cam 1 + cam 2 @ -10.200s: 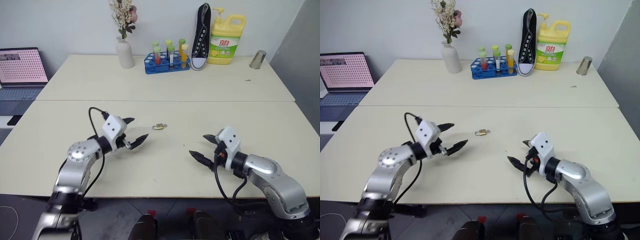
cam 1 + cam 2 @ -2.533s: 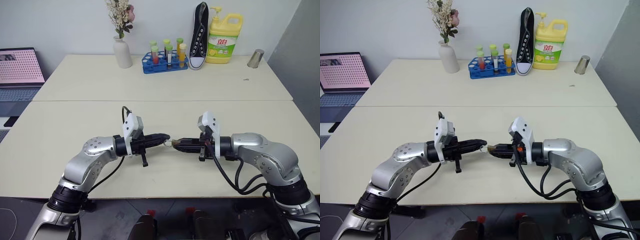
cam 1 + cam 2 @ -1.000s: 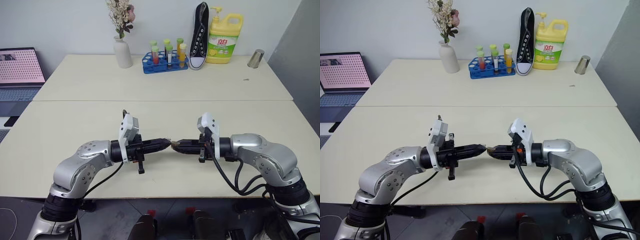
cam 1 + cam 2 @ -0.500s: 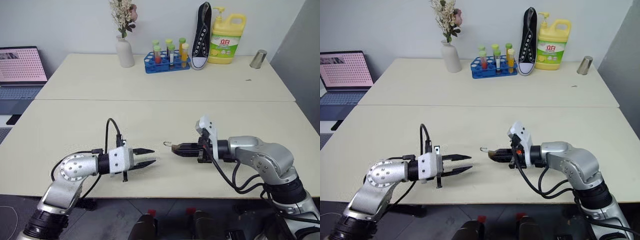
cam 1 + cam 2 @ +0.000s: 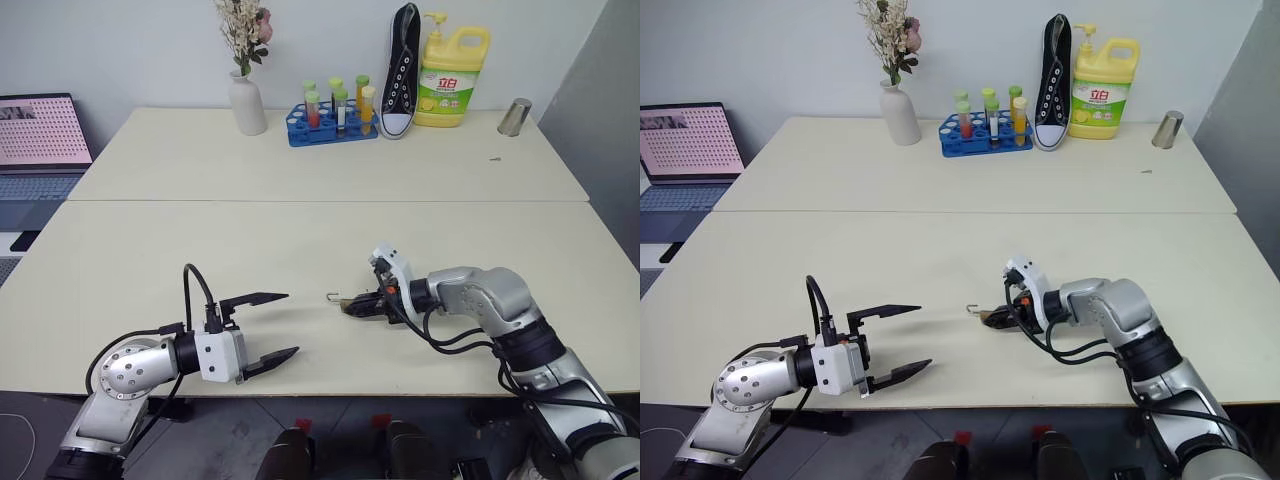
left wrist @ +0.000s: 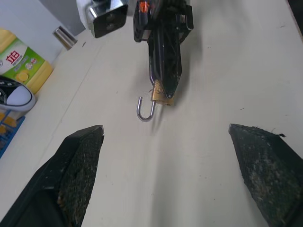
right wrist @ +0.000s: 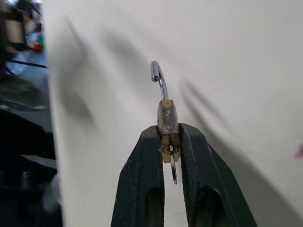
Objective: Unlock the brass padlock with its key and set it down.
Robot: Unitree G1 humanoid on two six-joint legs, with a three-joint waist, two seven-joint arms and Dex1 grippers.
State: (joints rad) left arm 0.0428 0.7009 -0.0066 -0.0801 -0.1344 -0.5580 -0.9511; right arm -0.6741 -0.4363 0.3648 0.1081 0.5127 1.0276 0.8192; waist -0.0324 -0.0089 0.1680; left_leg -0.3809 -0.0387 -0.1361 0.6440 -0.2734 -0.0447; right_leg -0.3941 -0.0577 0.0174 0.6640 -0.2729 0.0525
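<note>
The left tool (image 5: 255, 330) stands spread wide and empty near the bench's (image 5: 150, 250) front edge. To its right, the right tool (image 5: 352, 303) pinches the brass padlock (image 7: 167, 126) low over the matte cream bench. The thin silvery shackle hangs open, with a key in the blocky brass body. Unlocking looks complete; next, the padlock must be lowered and released.

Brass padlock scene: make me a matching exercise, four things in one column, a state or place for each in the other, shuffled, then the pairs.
Column one:
1. brass padlock
2. left gripper
3. right gripper
4. shoe

Column two:
A. open, holding nothing
B. leaning upright against the back wall
C. shackle sprung open
D. shut on the padlock's body

Pairs: 1-C, 2-A, 3-D, 4-B
</note>
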